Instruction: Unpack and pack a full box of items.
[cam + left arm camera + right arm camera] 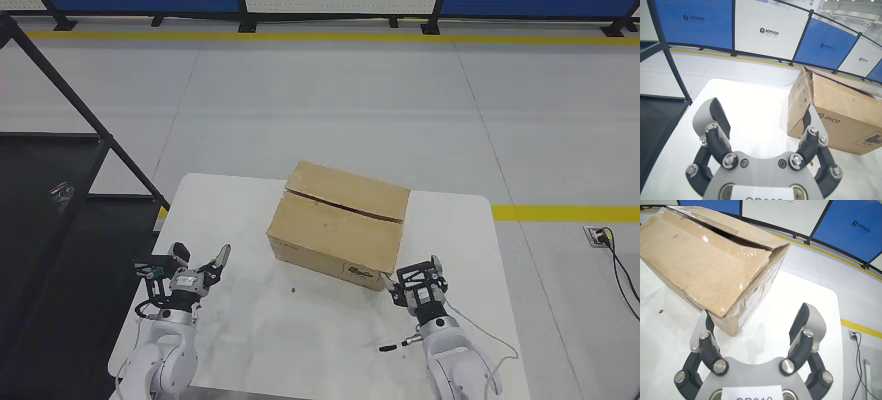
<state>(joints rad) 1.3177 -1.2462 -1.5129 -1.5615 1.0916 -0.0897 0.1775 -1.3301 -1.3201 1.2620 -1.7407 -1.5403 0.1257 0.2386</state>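
The box (338, 226) sits on the worktop (250, 330), its top flaps (702, 255) loosely shut. The left gripper (200, 255) and right gripper (418, 270) flank it, jaws spread and empty. Risk: the right jaws, just beside the near corner, may shove the box rather than lift a flap. The right wrist view exposes the flap gap; the top view gives 1 thin seam.

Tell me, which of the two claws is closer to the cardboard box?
The right gripper, almost at a corner of the box; the left gripper has bare table between it and the box.
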